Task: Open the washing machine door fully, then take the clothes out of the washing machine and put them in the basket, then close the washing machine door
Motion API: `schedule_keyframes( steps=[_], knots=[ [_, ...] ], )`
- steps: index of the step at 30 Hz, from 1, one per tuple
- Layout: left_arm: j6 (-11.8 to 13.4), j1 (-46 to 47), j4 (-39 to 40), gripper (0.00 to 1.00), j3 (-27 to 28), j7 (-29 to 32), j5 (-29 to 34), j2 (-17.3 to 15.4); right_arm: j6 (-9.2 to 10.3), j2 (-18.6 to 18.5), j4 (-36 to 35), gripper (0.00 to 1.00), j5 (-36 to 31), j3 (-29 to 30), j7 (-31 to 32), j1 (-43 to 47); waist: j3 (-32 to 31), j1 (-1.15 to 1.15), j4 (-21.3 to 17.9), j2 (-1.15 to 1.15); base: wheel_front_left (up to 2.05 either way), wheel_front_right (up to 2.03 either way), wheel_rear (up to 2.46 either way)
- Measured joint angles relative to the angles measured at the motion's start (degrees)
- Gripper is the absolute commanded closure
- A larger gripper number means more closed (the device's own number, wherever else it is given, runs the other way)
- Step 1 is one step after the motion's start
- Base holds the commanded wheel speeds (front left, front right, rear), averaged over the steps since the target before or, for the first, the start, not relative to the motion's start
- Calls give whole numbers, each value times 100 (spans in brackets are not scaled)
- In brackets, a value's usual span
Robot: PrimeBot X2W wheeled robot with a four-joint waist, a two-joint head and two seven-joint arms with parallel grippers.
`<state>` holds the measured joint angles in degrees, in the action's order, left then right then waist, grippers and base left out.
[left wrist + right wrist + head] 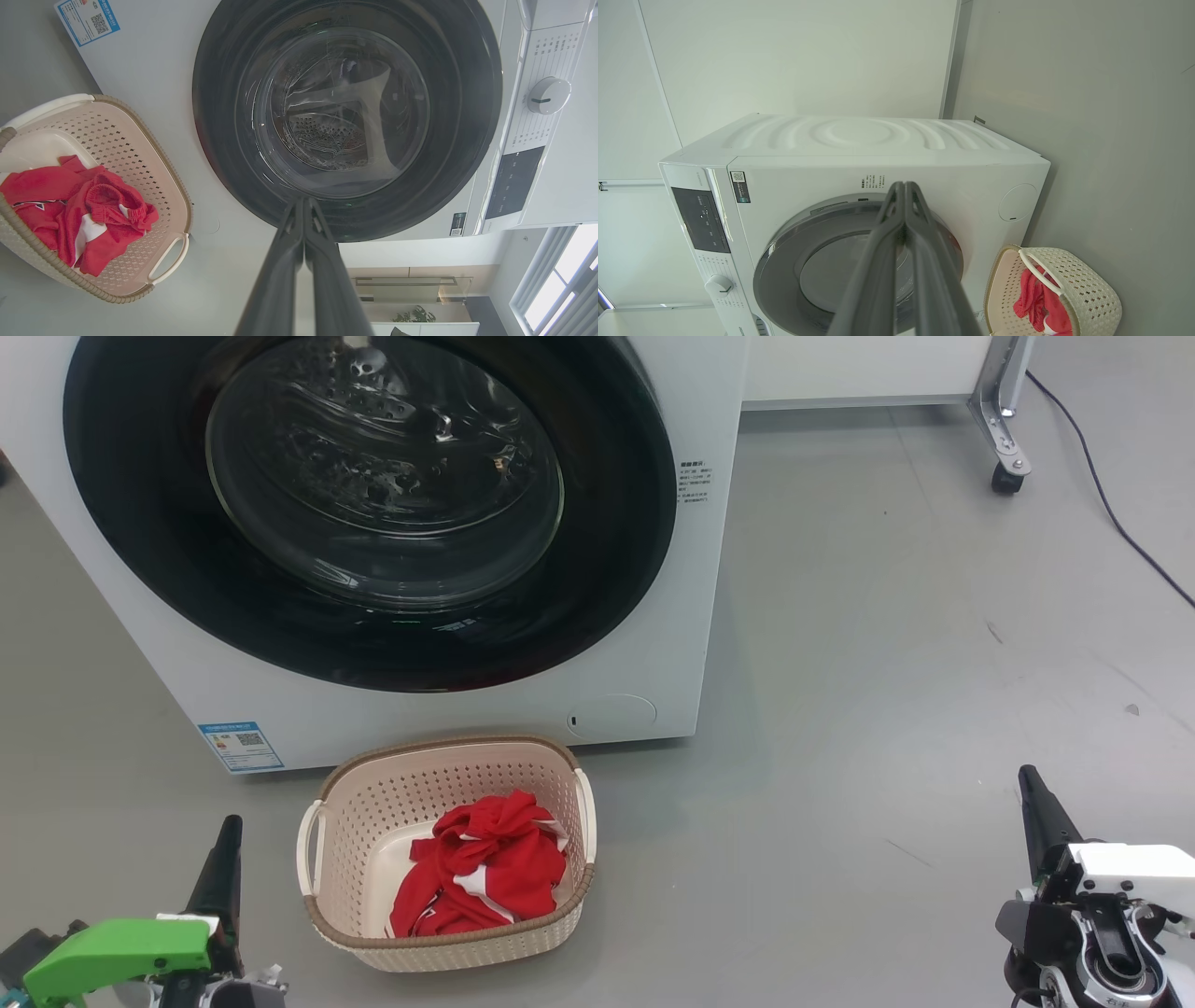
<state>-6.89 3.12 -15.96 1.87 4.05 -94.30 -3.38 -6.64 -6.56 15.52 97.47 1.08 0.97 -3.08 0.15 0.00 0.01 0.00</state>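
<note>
**Clothes in the basket, door shut: little looks left to do**

Nearest to me, low at either side, are the robot's two arms. The left pincer [228, 831] has its dark fingers pressed together and holds nothing. The right pincer [1029, 777] is the same, closed tight and empty. Both hang above the grey floor [887, 663], well apart from everything else. Each points toward the machine without touching it.

Between them, just in front of the washing machine [672, 672], the cream basket [448, 751] stands on the floor. The red and white clothes [485, 868] lie crumpled in its bottom.

Behind it, the washing machine door [140, 523] sits flush against the white front and looks shut. Through its glass I can make out the steel drum [327, 135], and no red cloth shows in there, though reflections blur part of it.

By my reckoning all three steps are done: the clothes are out and in the basket, and the door is closed again. All I would check is that the door has latched and that nothing is tucked out of sight in the drum.
</note>
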Motion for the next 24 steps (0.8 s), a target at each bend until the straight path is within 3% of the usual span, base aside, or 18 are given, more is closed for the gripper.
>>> schedule_keyframes(
  steps=[24],
  knots=[
    [-1,2,2,100,10,1,0,0,-2,7,16,100,0,19,26,-2,0,0,0,0,0,0,0]
  ],
)
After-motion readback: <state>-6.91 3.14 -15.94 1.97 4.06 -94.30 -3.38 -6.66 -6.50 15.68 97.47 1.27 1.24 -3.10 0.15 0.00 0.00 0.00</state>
